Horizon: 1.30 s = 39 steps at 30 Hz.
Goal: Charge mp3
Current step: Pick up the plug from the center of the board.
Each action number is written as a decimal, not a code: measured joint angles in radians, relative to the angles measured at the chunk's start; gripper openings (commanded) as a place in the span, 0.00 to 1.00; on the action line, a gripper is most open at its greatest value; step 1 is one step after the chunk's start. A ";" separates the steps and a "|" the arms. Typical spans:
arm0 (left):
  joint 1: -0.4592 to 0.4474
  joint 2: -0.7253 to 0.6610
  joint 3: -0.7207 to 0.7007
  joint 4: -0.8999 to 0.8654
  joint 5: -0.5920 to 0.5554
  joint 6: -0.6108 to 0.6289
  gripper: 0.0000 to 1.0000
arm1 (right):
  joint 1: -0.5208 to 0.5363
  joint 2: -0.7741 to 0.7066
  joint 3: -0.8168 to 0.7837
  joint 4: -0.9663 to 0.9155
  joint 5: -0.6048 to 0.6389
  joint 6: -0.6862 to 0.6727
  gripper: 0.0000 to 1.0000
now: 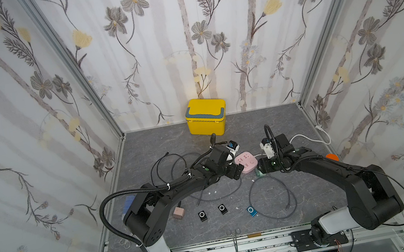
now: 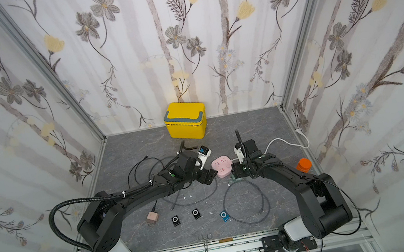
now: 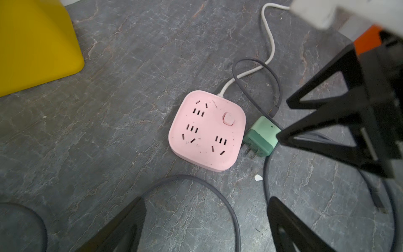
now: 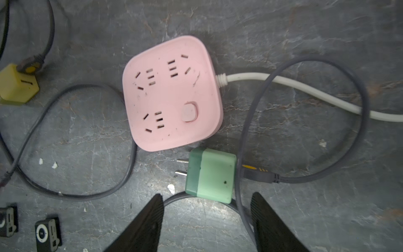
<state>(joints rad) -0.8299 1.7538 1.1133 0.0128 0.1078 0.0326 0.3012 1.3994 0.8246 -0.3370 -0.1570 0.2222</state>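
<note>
The right jaws are released and grasp nothing. In the right wrist view they stand apart just short of the green charger [image 4: 210, 177], which lies on its side on the grey tabletop [image 1: 159, 145], just beside the pink power strip [image 4: 172, 93]. Its two prongs are bare, not in any socket. A grey cable [image 4: 305, 176] is plugged into the charger's back and loops across the power strip's white cord [image 4: 283, 83].

The left jaws are spread wide and empty, poised at the side of the power strip opposite that cord.

The mp3 players lie flat on the tabletop, well apart from the power strip on its robot-facing side. There are two black mp3 players [image 1: 203, 215] [image 1: 222, 209] side by side and one blue mp3 player [image 1: 251, 211]. No cable reaches the black two. Whether the blue one has a cable in it is too small to tell. A yellow lidded box [image 1: 206, 116] stands beyond the power strip, against the back wall.
</note>
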 measured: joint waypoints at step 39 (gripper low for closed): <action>-0.093 0.452 0.436 -0.108 0.233 0.488 0.71 | -0.192 -0.220 -0.049 0.086 -0.077 0.117 0.49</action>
<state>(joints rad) -0.9234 2.2055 1.5494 -0.0956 0.3405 0.5205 0.1097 1.1793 0.7753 -0.2512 -0.2337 0.3393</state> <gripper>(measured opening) 0.740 0.490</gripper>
